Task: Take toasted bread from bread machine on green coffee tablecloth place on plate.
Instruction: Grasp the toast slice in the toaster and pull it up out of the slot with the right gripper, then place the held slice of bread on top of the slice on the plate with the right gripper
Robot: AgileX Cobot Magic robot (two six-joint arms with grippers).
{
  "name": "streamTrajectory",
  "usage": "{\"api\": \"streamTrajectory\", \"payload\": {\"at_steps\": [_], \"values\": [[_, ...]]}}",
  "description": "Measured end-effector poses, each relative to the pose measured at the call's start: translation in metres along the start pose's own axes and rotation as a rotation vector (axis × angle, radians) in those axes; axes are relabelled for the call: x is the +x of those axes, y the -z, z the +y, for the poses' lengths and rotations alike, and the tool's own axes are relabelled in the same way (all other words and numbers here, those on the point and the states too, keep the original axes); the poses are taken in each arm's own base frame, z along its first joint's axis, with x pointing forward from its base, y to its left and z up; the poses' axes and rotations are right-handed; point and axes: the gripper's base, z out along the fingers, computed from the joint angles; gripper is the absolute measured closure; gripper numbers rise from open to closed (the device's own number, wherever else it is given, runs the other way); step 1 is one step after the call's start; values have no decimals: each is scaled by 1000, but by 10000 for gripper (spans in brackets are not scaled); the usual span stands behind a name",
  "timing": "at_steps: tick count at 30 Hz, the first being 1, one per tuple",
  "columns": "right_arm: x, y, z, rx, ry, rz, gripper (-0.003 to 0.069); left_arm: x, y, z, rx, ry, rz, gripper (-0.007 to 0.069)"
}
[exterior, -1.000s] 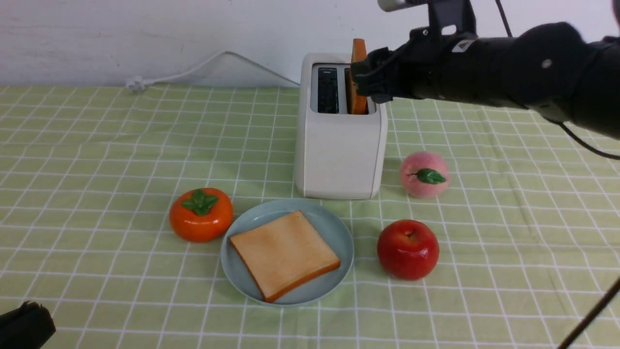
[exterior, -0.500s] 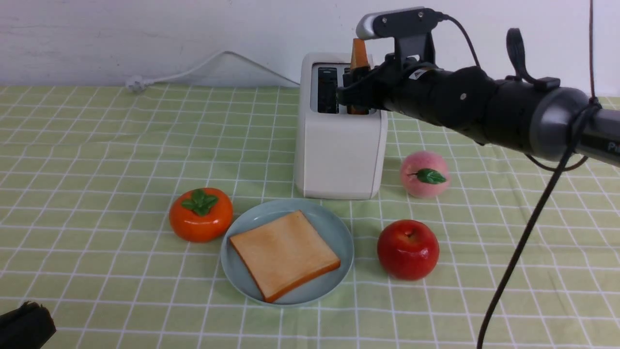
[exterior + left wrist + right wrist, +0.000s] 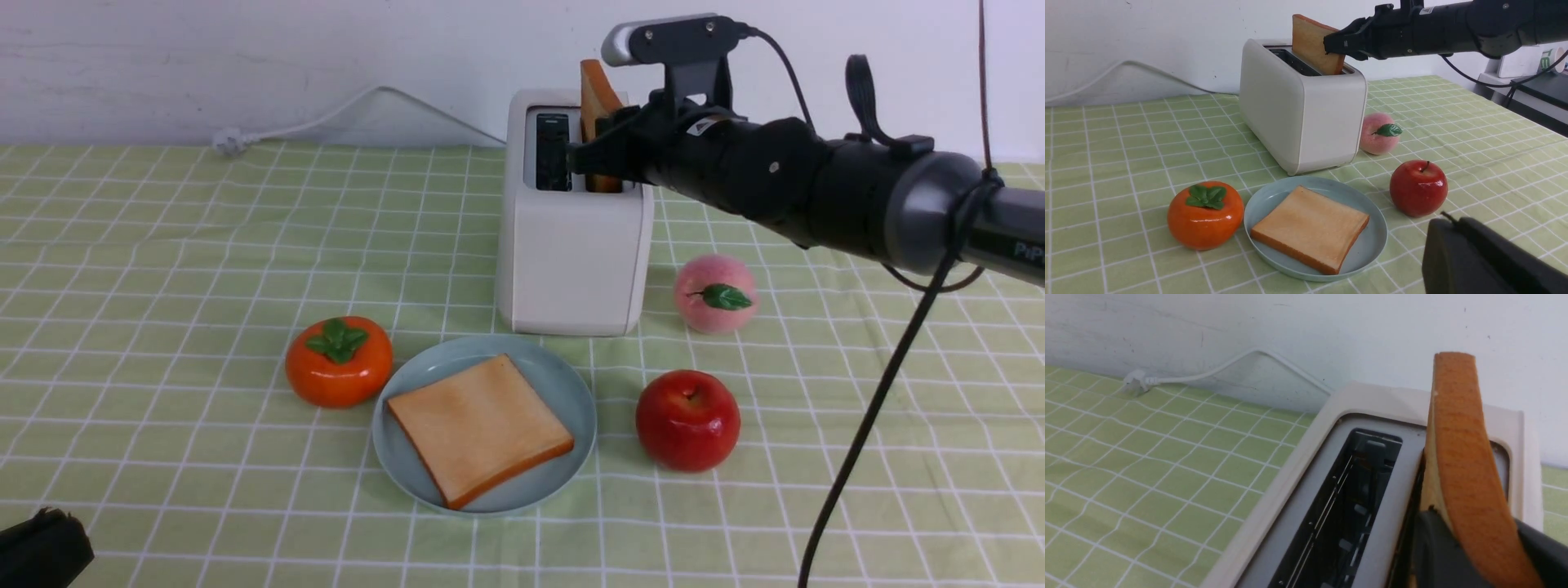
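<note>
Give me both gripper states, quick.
Left gripper: closed, nothing seen in it.
Right gripper: closed on the toast slice standing in the toaster.

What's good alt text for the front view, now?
The right arm's black fingers clamp a golden-brown toast slice sticking out of the boxy white toaster on a green checked tablecloth. In front, a second square toast slice lies on a round pale blue plate, between an orange persimmon and a red apple.
</note>
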Motion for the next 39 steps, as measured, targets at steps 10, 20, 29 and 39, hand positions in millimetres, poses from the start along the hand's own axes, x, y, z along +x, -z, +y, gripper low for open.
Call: {"api": "streamTrajectory", "payload": {"at_steps": [10,20,29,39], "values": [[-74,59,14,-56,-13,-160,527,0,0,0,0,0,0,637],[-121,162,42,-364,87,38,530,0,0,0,0,0,0,635],[-33,163,43,-464,138,483,531,0,0,0,0,0,0,634],[4,156,66,-514,87,535,531,0,0,0,0,0,1,634]]}}
